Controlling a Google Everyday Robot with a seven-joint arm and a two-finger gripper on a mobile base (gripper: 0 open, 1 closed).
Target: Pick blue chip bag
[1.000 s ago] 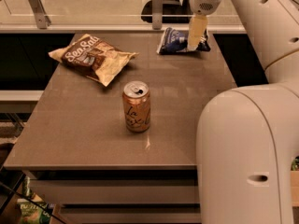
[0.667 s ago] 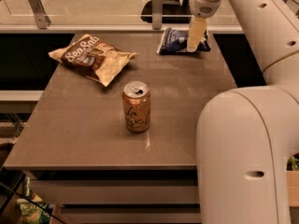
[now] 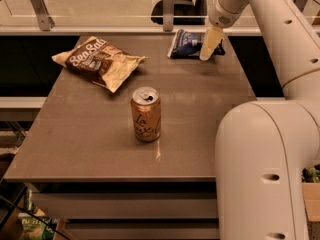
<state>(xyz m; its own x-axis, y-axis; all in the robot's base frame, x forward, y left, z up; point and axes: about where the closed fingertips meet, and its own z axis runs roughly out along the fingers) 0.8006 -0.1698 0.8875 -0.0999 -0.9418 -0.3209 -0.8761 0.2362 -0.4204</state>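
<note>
Your blue chip bag (image 3: 185, 44) lies flat at the table's (image 3: 90, 134) far edge, so the arm reaches across. The gripper (image 3: 206, 54) hangs at its right end, probably for a top-down pinch; I cannot tell whether it is spread or closed.

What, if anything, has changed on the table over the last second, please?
The end effector has dipped slightly lower over the right part of the small crinkly dark-blue chip bag at the far edge of the brown table; the bag is not lifted. The bag, the brown-and-tan Sea Salt bag and the orange drink can have not moved.
</note>
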